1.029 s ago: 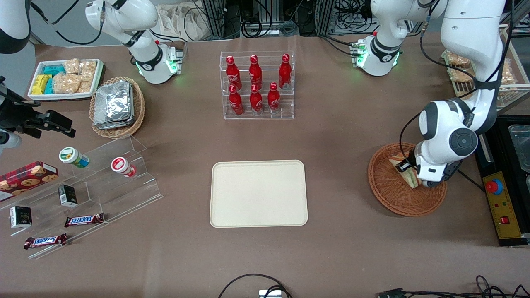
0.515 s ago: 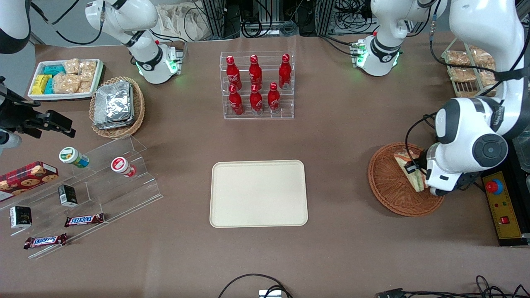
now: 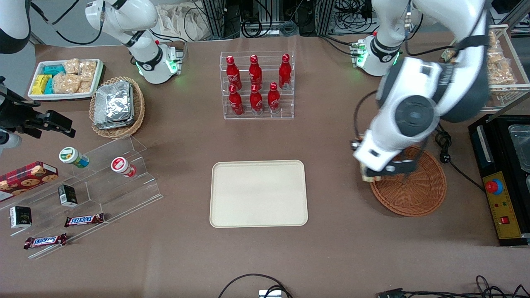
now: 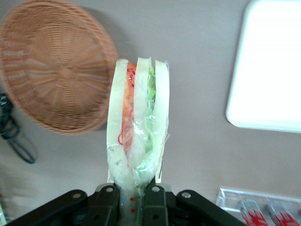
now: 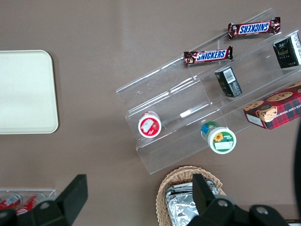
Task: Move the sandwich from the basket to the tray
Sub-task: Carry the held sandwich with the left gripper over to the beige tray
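My left gripper (image 4: pixel 133 190) is shut on the clear-wrapped sandwich (image 4: pixel 137 117), a wedge of white bread with orange and green layers. In the front view the gripper (image 3: pixel 369 173) hangs above the table over the basket's rim on the side toward the tray, and only a small bit of the sandwich (image 3: pixel 366 177) shows under the wrist. The round orange-brown wicker basket (image 3: pixel 418 194) (image 4: pixel 47 66) has nothing in it. The cream-beige tray (image 3: pixel 258 193) (image 4: pixel 268 70) lies flat at the table's middle with nothing on it; it also shows in the right wrist view (image 5: pixel 23 92).
A clear rack of red bottles (image 3: pixel 256 85) stands farther from the camera than the tray. A black box with a red button (image 3: pixel 499 198) lies beside the basket at the working arm's end. A clear stepped shelf with snacks (image 3: pixel 83 190) and a foil-packet basket (image 3: pixel 116 106) lie toward the parked arm's end.
My gripper has lifted the sandwich out of the basket and swung toward the tray; the arm's elbow moved from the table's edge to above the basket. The basket now holds nothing.
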